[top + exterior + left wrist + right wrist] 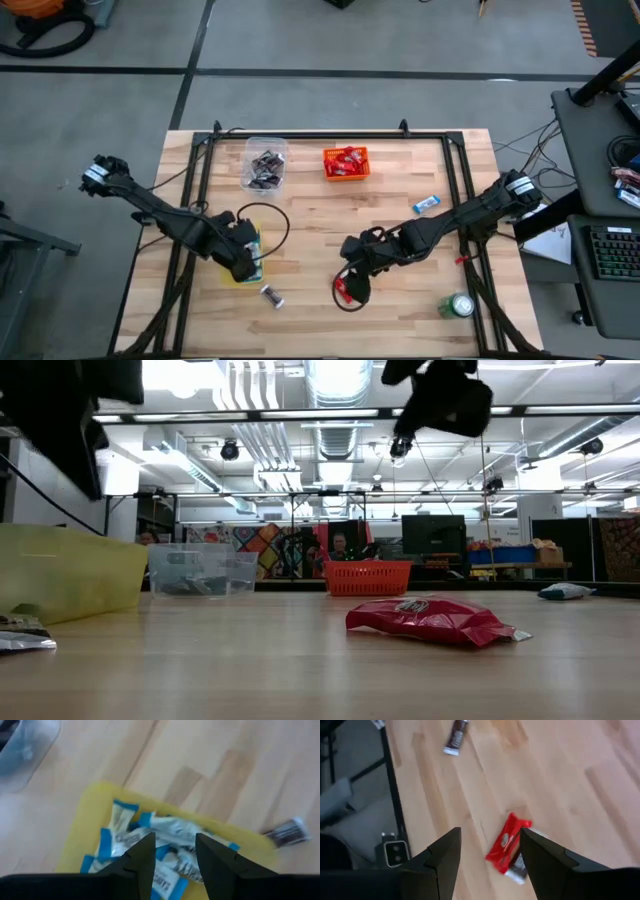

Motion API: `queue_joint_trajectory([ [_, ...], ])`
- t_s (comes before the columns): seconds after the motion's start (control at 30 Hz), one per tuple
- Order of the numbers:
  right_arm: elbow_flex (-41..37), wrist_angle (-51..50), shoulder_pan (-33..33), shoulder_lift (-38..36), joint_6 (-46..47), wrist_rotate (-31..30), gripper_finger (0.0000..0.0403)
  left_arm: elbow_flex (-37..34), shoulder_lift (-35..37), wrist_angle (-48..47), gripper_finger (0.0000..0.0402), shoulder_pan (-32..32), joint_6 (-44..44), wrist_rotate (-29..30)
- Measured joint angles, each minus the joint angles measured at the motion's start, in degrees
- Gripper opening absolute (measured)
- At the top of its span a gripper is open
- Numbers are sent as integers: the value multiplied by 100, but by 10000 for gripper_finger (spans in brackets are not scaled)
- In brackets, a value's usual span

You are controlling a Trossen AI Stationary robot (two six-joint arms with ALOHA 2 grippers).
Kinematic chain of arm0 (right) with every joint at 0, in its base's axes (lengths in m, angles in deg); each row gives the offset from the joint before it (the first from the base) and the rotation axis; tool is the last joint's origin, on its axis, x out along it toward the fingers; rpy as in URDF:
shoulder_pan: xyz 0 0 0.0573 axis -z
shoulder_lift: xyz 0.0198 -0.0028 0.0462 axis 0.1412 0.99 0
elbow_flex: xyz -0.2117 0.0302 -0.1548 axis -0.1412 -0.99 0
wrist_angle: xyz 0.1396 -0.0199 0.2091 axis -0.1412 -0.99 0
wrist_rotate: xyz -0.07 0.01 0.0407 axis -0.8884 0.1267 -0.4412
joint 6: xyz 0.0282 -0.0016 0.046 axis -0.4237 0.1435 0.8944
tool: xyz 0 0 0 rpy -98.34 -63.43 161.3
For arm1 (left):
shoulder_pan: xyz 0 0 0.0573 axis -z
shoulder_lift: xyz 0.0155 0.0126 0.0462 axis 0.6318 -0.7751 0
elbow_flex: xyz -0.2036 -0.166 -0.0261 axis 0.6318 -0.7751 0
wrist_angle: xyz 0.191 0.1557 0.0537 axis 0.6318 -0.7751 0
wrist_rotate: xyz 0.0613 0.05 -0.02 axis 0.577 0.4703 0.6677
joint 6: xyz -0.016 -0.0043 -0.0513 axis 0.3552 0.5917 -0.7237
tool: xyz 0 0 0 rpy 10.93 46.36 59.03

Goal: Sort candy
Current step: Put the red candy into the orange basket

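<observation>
A red wrapped candy [508, 844] lies flat on the table, also seen in the low view [430, 621] and the high view [345, 291]. My right gripper [490, 851] hangs open above it, well clear in the low view [440, 405]. My left gripper [174, 852] is open and empty over the yellow bin [80, 837], which holds several blue-and-white candies [125, 832]. A dark brown candy [272, 296] lies near the table's near edge beside the yellow bin [240, 270]. One blue-and-white candy [426, 204] lies to the right.
A clear bin [265, 165] with dark candies and an orange bin [346, 162] with red candies stand near the far edge. A green can [458, 305] stands at the near right corner. Bare wood lies in the table's middle between the arms.
</observation>
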Motion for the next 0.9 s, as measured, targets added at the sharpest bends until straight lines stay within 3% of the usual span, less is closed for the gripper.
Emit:
queue_joint_trajectory([
  [0.4,-9,-40,-383,877,1979,139,192,775,0,475,126,952,1341,1758],
  [0.57,72,-56,-445,1233,2469,-141,192,844,2,716,126,1049,1853,1814],
  [0.9,721,-528,-432,2064,2426,-537,192,833,-11,732,126,1045,2600,1825],
])
